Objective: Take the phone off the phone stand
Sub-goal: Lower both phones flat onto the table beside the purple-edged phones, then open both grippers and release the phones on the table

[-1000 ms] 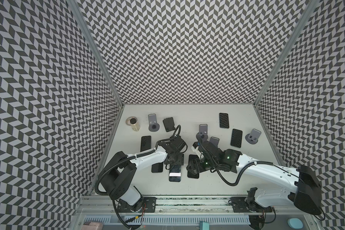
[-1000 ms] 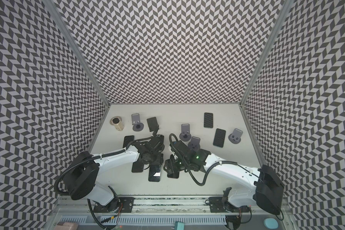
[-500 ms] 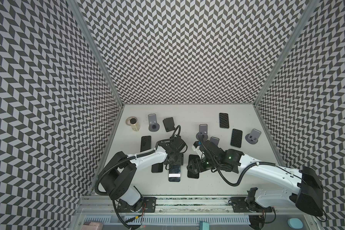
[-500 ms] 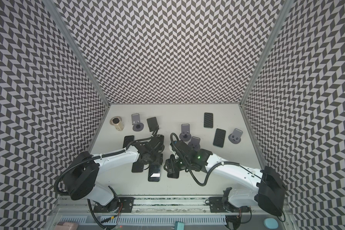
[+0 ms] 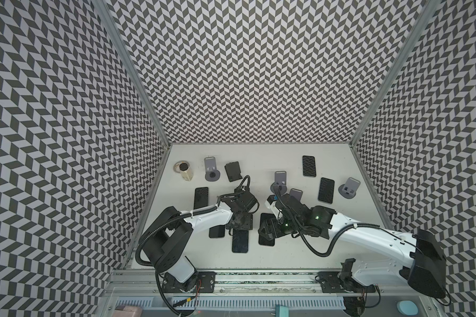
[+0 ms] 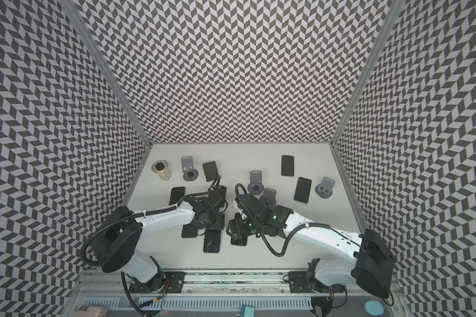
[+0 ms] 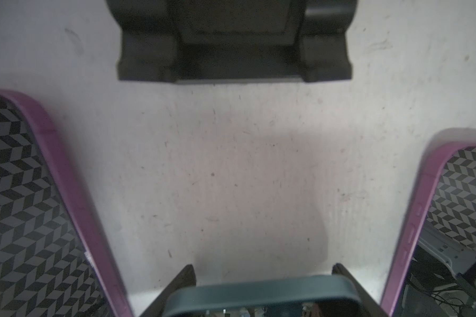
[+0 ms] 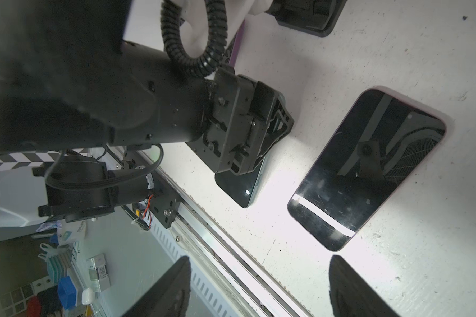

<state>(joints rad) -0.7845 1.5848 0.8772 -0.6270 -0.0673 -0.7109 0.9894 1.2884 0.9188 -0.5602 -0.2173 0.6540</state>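
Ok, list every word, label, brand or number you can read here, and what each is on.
Nothing reads clearly.
Printed word on the white packet below the table edge: turned and blurred, unreadable.
Barcode label on the small box near it: too small to read.
The teal-cased phone and the pink-edged phone: no markings visible.

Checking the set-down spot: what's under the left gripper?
A dark teal-cased phone lies flat on the white table under the left gripper, between its jaws. Only one end shows in the right wrist view; the gripper body covers the rest.
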